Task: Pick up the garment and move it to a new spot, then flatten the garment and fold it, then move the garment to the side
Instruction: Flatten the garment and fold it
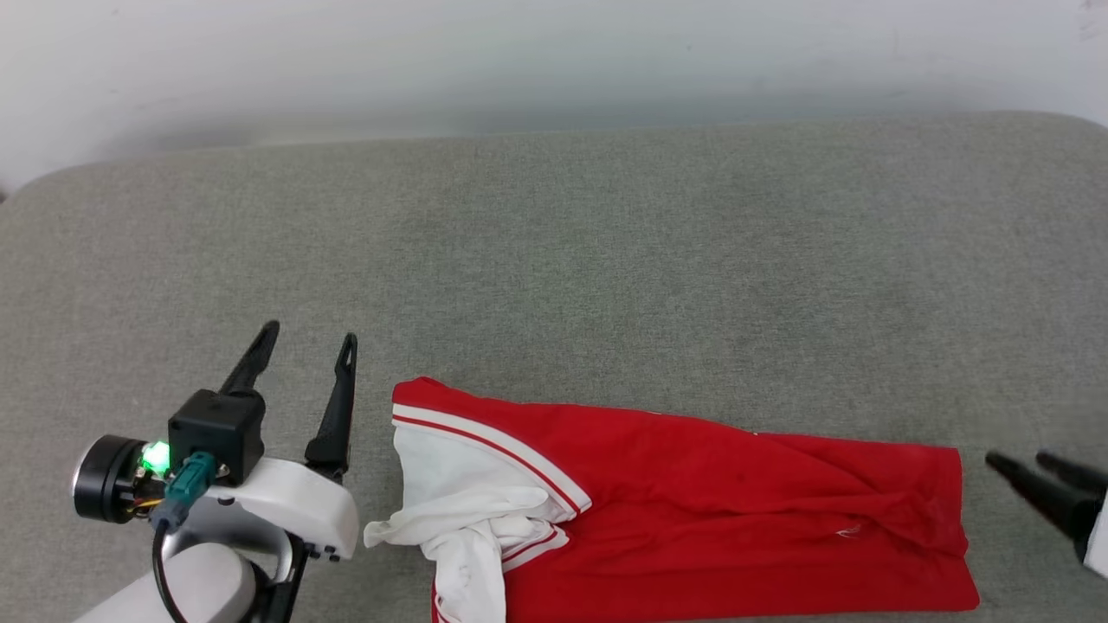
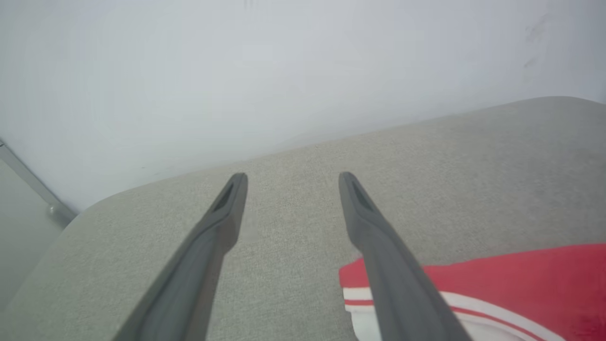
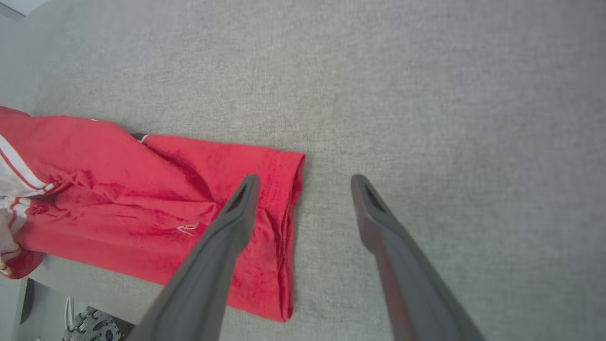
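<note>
The garment lies as a long folded band along the near edge of the grey table, with its long axis running from left to right. The left gripper stands just beside its left end, where a white striped cuff and a bunch of white fabric show. The right gripper is just beside the right end, at the straight red edge. So each arm is nearer to its own end. Both grippers have the fingers spread wide and hold nothing. The cloth is soft red jersey with shallow wrinkles toward the right. The table cover is a matt, finely woven grey textile with rounded corners, so the cloth will probably slide on it with some drag.
</note>
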Controlling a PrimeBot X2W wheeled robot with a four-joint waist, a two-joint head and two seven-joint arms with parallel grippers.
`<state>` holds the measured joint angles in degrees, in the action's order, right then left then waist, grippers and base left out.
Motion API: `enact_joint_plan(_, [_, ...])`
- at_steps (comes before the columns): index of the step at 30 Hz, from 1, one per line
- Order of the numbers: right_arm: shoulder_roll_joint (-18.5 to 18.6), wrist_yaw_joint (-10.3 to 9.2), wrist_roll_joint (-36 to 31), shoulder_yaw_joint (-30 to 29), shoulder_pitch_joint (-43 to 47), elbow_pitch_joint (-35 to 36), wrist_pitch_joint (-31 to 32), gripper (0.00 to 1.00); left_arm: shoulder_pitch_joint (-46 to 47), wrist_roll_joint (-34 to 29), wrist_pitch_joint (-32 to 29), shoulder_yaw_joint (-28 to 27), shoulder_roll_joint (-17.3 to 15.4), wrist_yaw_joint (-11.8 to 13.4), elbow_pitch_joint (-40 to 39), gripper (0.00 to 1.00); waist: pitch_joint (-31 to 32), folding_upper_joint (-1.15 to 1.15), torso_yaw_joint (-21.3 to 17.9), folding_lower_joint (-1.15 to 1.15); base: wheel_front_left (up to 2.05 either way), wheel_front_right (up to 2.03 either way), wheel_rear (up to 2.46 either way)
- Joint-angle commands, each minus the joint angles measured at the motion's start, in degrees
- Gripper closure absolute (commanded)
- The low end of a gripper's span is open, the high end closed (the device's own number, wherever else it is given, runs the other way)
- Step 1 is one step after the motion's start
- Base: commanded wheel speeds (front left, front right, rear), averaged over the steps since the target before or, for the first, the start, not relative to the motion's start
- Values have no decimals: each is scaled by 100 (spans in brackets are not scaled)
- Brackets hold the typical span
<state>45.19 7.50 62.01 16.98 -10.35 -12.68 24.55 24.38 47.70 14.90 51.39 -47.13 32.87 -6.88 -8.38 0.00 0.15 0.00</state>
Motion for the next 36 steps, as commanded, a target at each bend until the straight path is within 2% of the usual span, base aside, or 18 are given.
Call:
enact_joint_plan(1, [-68, -2, 43, -13, 118, -53, 55, 0, -105, -127, 35, -112, 90, 53, -27, 0, -31, 0, 27, 0, 0, 0, 0])
enact_joint_plan(4, [-246, -1, 130, -55, 209, -226, 223, 0, -476, -696, 38, -663, 418, 202, -61, 0, -93, 0, 80, 0, 0, 0, 0])
enact_joint_plan(10, [-691, -1, 257, 38, 211, -508, 471, 0, -1116, -1706, 40, -1625, 1086, 199, -62, 0, -204, 0, 151, 0, 0, 0, 0])
enact_joint_plan(18, [-1286, -1, 435, 570, 190, -705, 768, 0, -1827, -2772, 28, -2704, 1950, -71, -108, 0, -294, 0, 197, 0, 0, 0, 0])
enact_joint_plan(23, [-1450, 0, 342, 877, 110, -872, 800, 0, -2120, -3329, 29, -3218, 2447, -336, -37, 0, -304, 0, 193, 0, 0, 0, 0])
enact_joint_plan(24, [-1446, -1, 297, 878, 59, -921, 721, 54, -2175, -3439, 29, -3299, 2536, -397, -20, 0, -302, 0, 191, 0, 0, 0, 0])
enact_joint_plan(25, [-1435, -2, 278, 887, 10, -962, 680, 96, -2232, -3514, 29, -3377, 2624, -453, 14, 0, -293, 0, 187, 0, 0, 0, 0])
enact_joint_plan(26, [-1413, -2, 253, 901, -33, -979, 654, 100, -2283, -3597, 29, -3442, 2713, -516, 40, 0, -280, 0, 182, 0, 0, 0, 0])
enact_joint_plan(29, [-1266, -2, 286, 816, -152, -965, 515, 100, -2402, -3848, 29, -3632, 2913, -668, 105, 0, -212, 0, 158, 0, 0, 0, 0])
enact_joint_plan(36, [-641, -4, 411, 432, -263, -850, 275, 100, -2700, -4272, 29, -3945, 3245, -887, 120, 0, -14, 0, 90, 0, 0, 0, 0])
